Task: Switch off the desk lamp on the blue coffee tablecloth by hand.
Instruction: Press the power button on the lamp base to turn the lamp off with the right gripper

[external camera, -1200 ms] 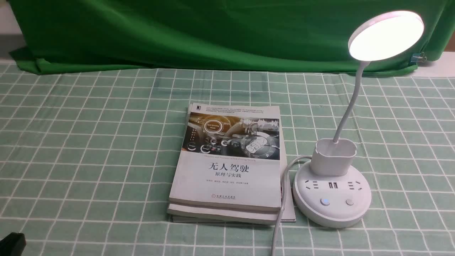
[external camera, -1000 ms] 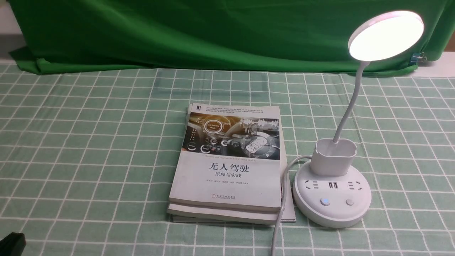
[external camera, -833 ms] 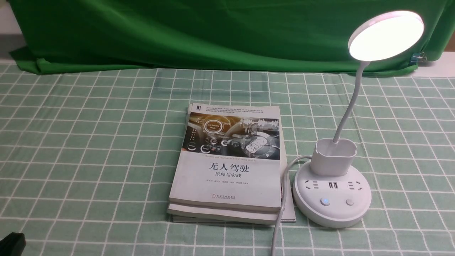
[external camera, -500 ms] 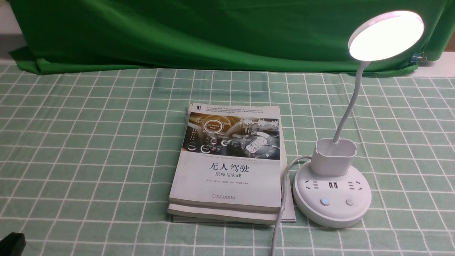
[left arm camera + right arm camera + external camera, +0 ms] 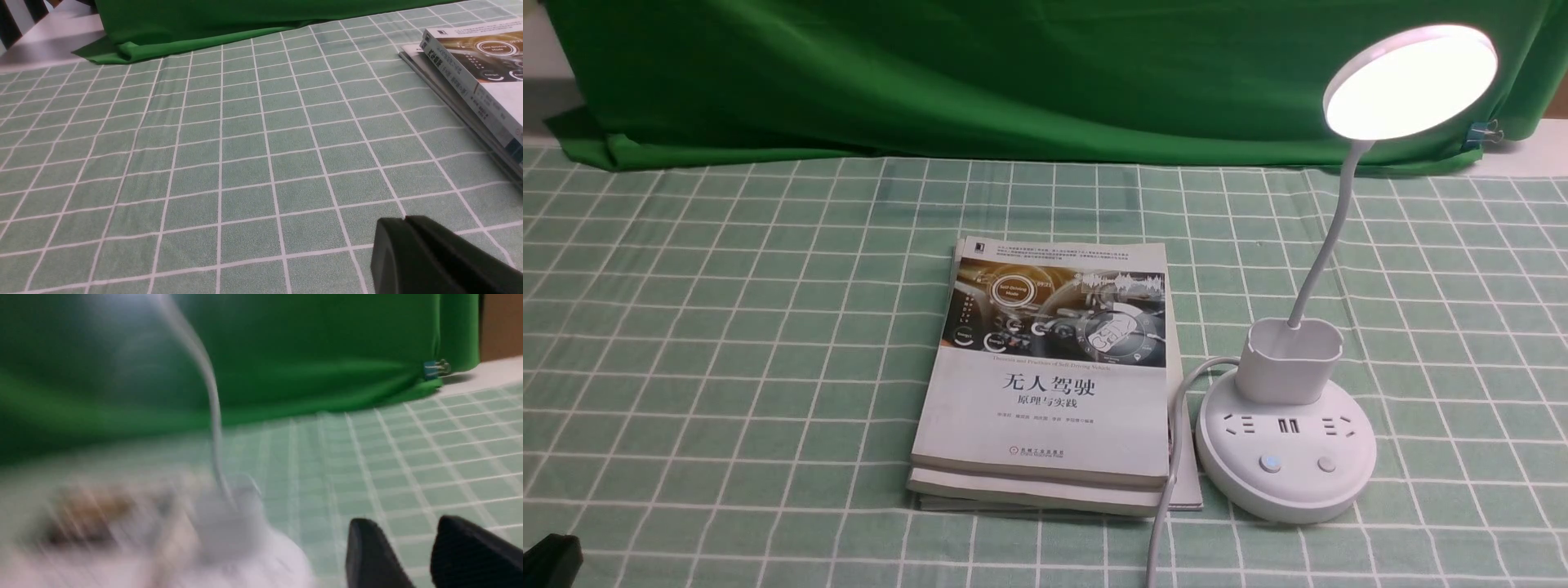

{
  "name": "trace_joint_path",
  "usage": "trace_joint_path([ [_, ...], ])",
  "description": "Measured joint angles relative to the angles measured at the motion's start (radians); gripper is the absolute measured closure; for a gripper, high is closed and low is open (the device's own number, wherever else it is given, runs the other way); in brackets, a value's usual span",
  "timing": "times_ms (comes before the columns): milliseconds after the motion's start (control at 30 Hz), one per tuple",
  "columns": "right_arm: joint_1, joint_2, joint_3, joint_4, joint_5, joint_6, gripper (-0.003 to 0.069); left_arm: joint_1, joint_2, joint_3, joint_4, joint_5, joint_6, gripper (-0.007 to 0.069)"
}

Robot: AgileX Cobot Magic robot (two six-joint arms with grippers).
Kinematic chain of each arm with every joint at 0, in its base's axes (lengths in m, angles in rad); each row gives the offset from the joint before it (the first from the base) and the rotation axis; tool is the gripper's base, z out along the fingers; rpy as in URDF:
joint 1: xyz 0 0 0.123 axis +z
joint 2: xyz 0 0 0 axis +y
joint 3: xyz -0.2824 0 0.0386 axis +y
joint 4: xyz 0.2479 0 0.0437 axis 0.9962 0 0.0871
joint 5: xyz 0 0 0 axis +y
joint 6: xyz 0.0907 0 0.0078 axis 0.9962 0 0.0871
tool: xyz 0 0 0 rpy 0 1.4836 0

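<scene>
- White desk lamp (image 5: 1286,457) on the right side of the checked cloth (image 5: 727,367), and it's lit, the round head glowing brightly!
- Its bendy neck rises from the cup holder (image 5: 1289,363) and leans right, up to that tilted disc in front of the dark green backdrop (image 5: 1013,82).
- Down on the round base, sockets across the middle, and two buttons nearer the camera: the left one (image 5: 1270,463) shows blue, the right one (image 5: 1326,464) looks pale.
- Just left of the lamp, a stack of books (image 5: 1045,416), the top cover carrying a car-dashboard picture above Chinese lettering.
- Pale cable (image 5: 1176,433) curving out from behind the base, running down over the books' right edge towards the camera!
- Over to the right gripper (image 5: 394,520): open, a gap between its dark fingertips, nothing between them, and the cloth showing beyond.
- Left gripper (image 5: 404,218) now, dark tips together, closed on nothing that shows, with bare checked cloth ahead of it.
- Blurry stuff from the right wrist, but that looks like the books beside the lamp base.
- Blue clip (image 5: 1482,133) at the backdrop's lower right!
</scene>
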Motion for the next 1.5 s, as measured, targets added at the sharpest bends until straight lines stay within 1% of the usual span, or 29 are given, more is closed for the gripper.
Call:
trace_joint_path([
  [33,0.000,0.000,0.000,0.004,-0.021,0.055,0.0418,0.000,0.000,0.000,0.000,0.000,0.000,0.0624],
  [67,0.000,0.000,0.000,0.008,-0.041,0.081,0.0418,0.000,0.000,0.000,0.000,0.000,0.000,0.0624],
  [100,0.000,0.000,0.000,0.014,-0.093,0.163,0.0417,0.000,0.000,0.000,0.000,0.000,0.000,0.0624],
  [133,0.000,0.000,0.000,0.015,-0.123,0.193,0.0417,0.000,0.000,0.000,0.000,0.000,0.000,0.0624],
  [233,0.000,0.000,0.000,0.017,-0.198,0.230,0.0419,0.000,0.000,0.000,0.000,0.000,0.000,0.0624],
  [333,0.000,0.000,0.000,0.018,-0.215,0.236,0.0440,0.000,0.000,0.000,0.000,0.000,0.000,0.0624],
  [433,0.000,0.019,-0.037,0.018,-0.114,0.212,0.0489,0.000,0.000,0.000,0.000,0.000,0.000,0.0624],
  [467,0.001,0.059,-0.095,0.018,-0.021,0.170,0.0533,0.000,0.000,0.000,0.000,0.000,0.000,0.0624],
  [533,0.006,0.109,-0.159,0.018,0.064,0.119,0.0573,0.000,0.000,0.000,0.000,0.000,0.000,0.0624],
  [567,0.015,0.193,-0.242,0.018,0.187,0.036,0.0609,0.000,0.000,0.000,0.000,0.000,0.000,0.0624],
  [600,0.020,0.266,-0.328,0.018,0.280,-0.024,0.0619,0.000,0.000,0.000,0.000,0.000,0.000,0.0624],
  [667,0.021,0.357,-0.412,0.018,0.388,-0.083,0.0624,0.000,0.000,0.000,0.000,0.000,0.000,0.0624],
  [733,0.022,0.508,-0.527,0.018,0.542,-0.156,0.0628,0.000,0.000,0.000,0.000,0.000,0.000,0.0624],
  [833,0.022,0.696,-0.637,0.018,0.672,-0.251,0.0628,0.000,0.000,0.000,0.000,0.000,0.000,0.0624],
  [900,0.022,0.815,-0.690,0.018,0.713,-0.303,0.0628,0.000,0.000,0.000,0.000,0.000,0.000,0.0624],
  [967,0.022,0.901,-0.722,0.018,0.726,-0.325,0.0628,0.000,0.000,0.000,0.000,0.000,0.000,0.0624],
  [1133,0.037,1.124,-0.801,0.018,0.745,-0.316,0.0629,0.000,0.000,0.000,0.000,0.000,0.000,0.0624],
  [1233,0.084,1.207,-0.822,0.017,0.736,-0.300,0.0629,0.000,0.000,0.000,0.000,0.000,0.000,0.0624],
  [1367,0.200,1.345,-0.864,0.003,0.713,-0.272,0.0629,0.000,0.000,0.000,0.000,0.000,0.000,0.0624],
  [1500,0.220,1.456,-0.915,-0.018,0.711,-0.267,0.0629,0.000,0.000,0.000,0.000,0.000,0.000,0.0624],
])
